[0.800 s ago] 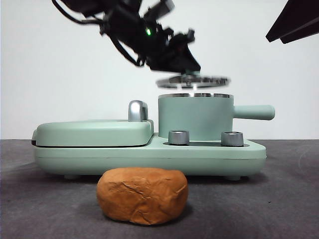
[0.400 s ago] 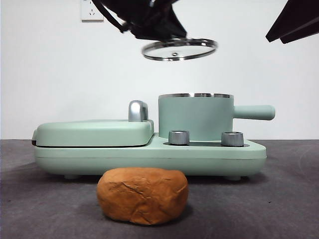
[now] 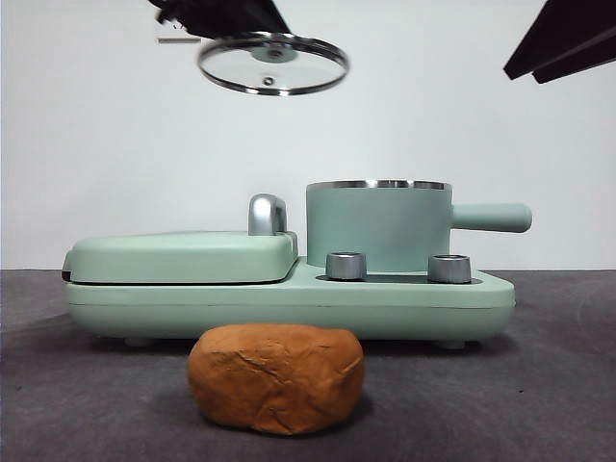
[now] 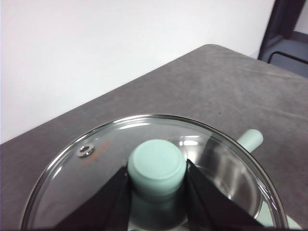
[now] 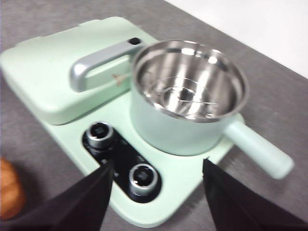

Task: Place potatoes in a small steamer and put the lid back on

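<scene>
Left pincer has carried lid higher, leftward.

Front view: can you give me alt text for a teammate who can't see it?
The left gripper holds the glass lid high above the griddle, left of the open steamer. The potato sits on the table in front of the appliance.

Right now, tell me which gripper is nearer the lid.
Left. The left gripper is shut on the lid by its knob, high in the air. The right gripper hangs open, apart from it, up to the right of the small steamer.
</scene>
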You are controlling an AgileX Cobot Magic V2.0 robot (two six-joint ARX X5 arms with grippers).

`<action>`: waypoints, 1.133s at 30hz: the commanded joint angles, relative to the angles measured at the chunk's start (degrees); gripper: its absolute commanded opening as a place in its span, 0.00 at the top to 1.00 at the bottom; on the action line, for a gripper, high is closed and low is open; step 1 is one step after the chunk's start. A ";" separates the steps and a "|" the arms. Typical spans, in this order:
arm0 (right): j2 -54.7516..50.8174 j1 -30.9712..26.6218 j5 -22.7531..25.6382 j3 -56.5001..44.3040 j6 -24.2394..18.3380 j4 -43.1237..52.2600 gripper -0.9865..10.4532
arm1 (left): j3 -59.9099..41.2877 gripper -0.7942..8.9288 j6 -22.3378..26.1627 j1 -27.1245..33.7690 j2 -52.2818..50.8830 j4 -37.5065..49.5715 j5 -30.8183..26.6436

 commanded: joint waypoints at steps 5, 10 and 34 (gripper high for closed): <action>2.47 6.82 0.02 1.20 -0.96 -0.59 0.63 | -6.97 0.91 1.14 2.78 -7.52 1.20 -0.39; 5.92 14.03 0.11 1.20 -2.16 -0.92 0.63 | -14.88 0.91 1.11 5.11 -14.23 1.18 -1.14; 32.70 32.00 1.51 1.20 -2.14 8.76 0.57 | -19.41 0.91 1.55 11.89 -25.88 -4.76 -1.92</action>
